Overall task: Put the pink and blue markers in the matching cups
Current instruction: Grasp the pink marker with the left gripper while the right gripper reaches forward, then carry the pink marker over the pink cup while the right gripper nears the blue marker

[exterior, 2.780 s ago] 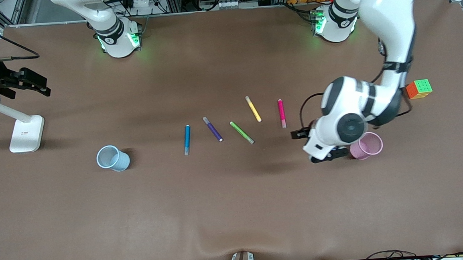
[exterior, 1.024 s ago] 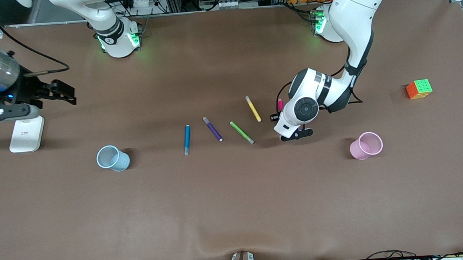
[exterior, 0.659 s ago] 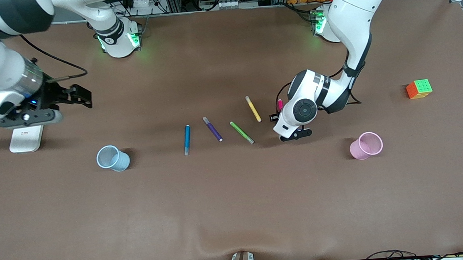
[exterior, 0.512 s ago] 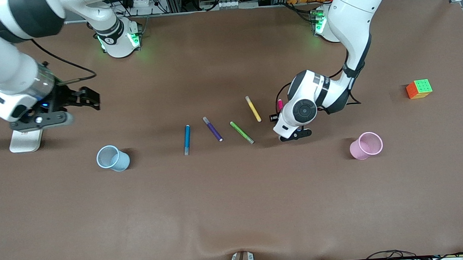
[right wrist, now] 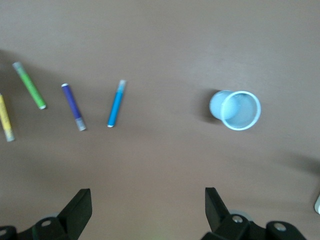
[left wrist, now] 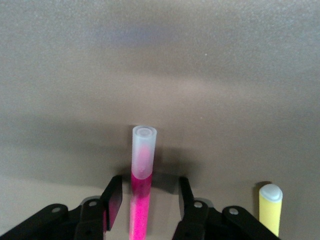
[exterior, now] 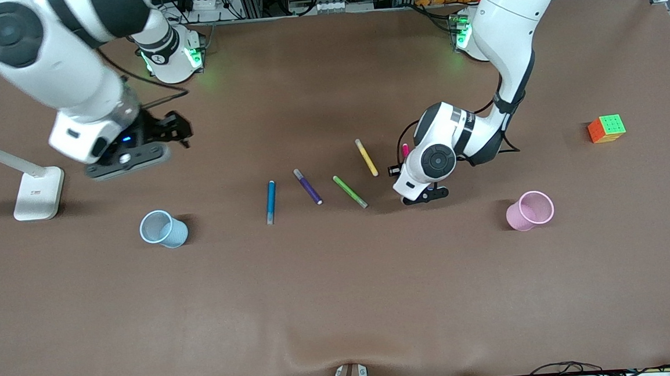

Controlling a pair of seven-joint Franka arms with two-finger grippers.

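Brown table covering (exterior: 341,292) carries everything. Biggest risk, I judge: the left gripper (left wrist: 147,200) straddles the pink marker (left wrist: 140,200), jaws partly closed with gaps either side, not yet pinching; an off-centre squeeze could roll it toward the yellow marker (left wrist: 270,212) at its 9 o'clock in the front view. The left arm bends steeply down. The pink cup (exterior: 530,210) stands at the marker's 4 o'clock. The right gripper (right wrist: 147,207), jaws wide and empty, hangs over bare table at 12 o'clock of the blue cup (exterior: 163,228); the blue marker (exterior: 270,202) lies at that cup's 3 o'clock.
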